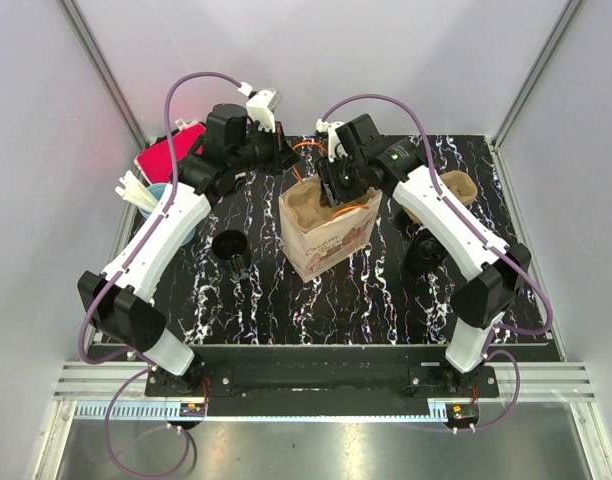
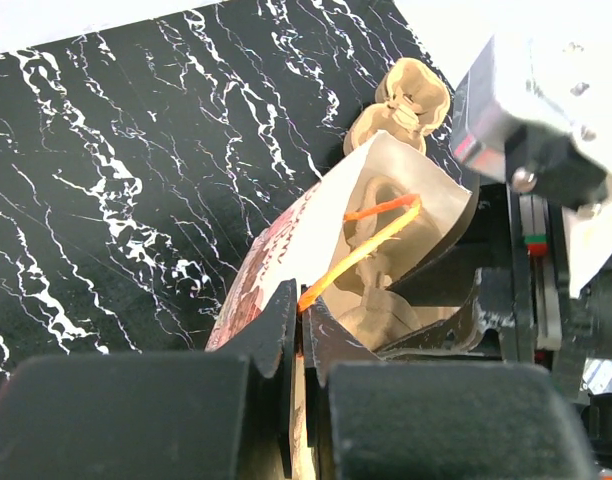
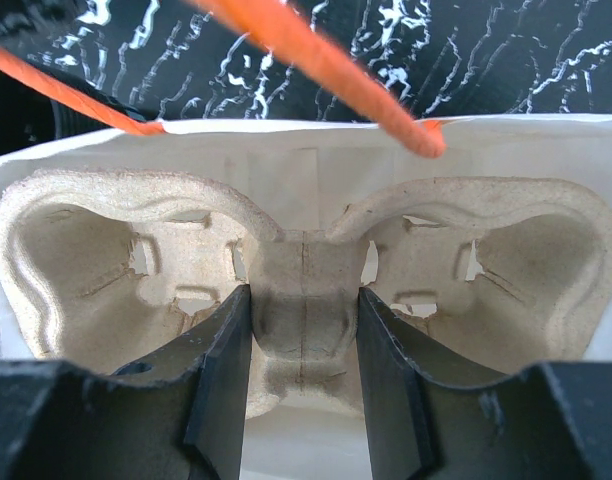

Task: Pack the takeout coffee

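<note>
Nearest to the arm bases, on the black marbled table (image 1: 286, 300), a black round cup (image 1: 229, 247) stands to the left of the bag. A second black cup (image 1: 423, 250) is to the right, partly hidden under the right arm.

Between them the brown paper bag (image 1: 321, 240) stands upright in the middle of the table, with its mouth open.

The right gripper (image 3: 304, 340) goes down into the bag from above. Its two fingers (image 3: 221, 370) are about half apart. They press from both sides on the raised middle ridge of the beige moulded-pulp cup carrier (image 3: 96, 250), so I judge that this hand has hold of it. The carrier sits inside the bag, against its white inner wall. An orange cord handle (image 3: 316, 70) crosses just above it.

A little farther, the left gripper (image 2: 297, 322) is at the far-left rim of the bag. Its jaws are fully closed and pinch the paper edge, just beside the place where the orange handle is attached.

Beyond the right arm, a second beige pulp carrier (image 1: 456, 185) lies on the table, apart from the bag. At the far left I see a pink flat object (image 1: 166, 155) and a light blue round container (image 1: 158, 190) with white pieces sticking out. I cannot tell what these are.
</note>
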Action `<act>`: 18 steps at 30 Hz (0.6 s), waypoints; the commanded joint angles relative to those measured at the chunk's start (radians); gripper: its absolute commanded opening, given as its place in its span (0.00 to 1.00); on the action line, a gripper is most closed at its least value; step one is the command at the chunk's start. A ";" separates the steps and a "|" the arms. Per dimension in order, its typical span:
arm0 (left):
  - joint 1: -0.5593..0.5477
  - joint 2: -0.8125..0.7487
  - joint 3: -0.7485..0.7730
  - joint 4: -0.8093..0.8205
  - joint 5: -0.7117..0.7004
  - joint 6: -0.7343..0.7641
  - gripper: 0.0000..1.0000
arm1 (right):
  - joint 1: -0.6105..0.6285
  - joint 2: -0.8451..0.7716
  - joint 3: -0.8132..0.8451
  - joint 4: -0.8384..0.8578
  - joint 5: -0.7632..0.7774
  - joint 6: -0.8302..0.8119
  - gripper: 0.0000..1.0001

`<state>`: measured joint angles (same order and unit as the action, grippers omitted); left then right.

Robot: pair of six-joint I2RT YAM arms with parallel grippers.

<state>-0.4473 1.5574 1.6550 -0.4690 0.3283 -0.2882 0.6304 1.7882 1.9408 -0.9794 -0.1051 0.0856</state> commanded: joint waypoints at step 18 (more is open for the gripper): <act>-0.044 -0.036 0.072 0.036 -0.023 0.035 0.00 | 0.035 0.027 0.078 -0.093 0.128 -0.067 0.44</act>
<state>-0.4793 1.5574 1.6665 -0.4778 0.2840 -0.2714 0.6548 1.8359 1.9934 -1.0725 -0.0223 0.0364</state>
